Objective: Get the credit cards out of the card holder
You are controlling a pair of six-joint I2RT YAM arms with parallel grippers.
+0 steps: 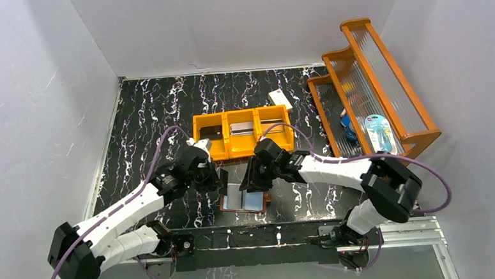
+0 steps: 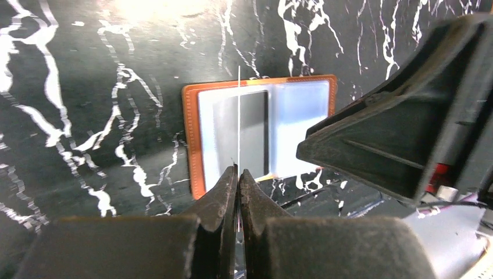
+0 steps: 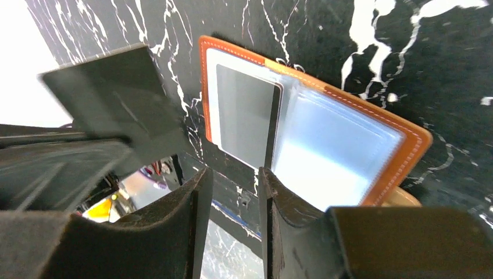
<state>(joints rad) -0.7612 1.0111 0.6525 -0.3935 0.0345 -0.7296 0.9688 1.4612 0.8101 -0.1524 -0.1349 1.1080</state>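
Observation:
The card holder [image 1: 243, 200] lies open on the table near the front edge, pale blue-grey faces up. It shows in the left wrist view [image 2: 192, 145] and the right wrist view [image 3: 407, 145]. A grey-black credit card [image 3: 244, 116] sits in its left pocket; the right pocket looks empty. My left gripper [image 2: 238, 170] is shut on another credit card [image 2: 239, 116], seen edge-on as a thin line above the holder. That card shows as a dark flat plate in the right wrist view [image 3: 110, 87]. My right gripper [image 3: 234, 171] is open and empty, just above the holder's far edge.
An orange three-compartment tray [image 1: 197, 139] stands behind the grippers, with flat cards in its compartments. A cream-white box [image 1: 280, 99] lies behind it. An orange ribbed rack [image 1: 370, 88] with small items stands at the right. White walls close in the table.

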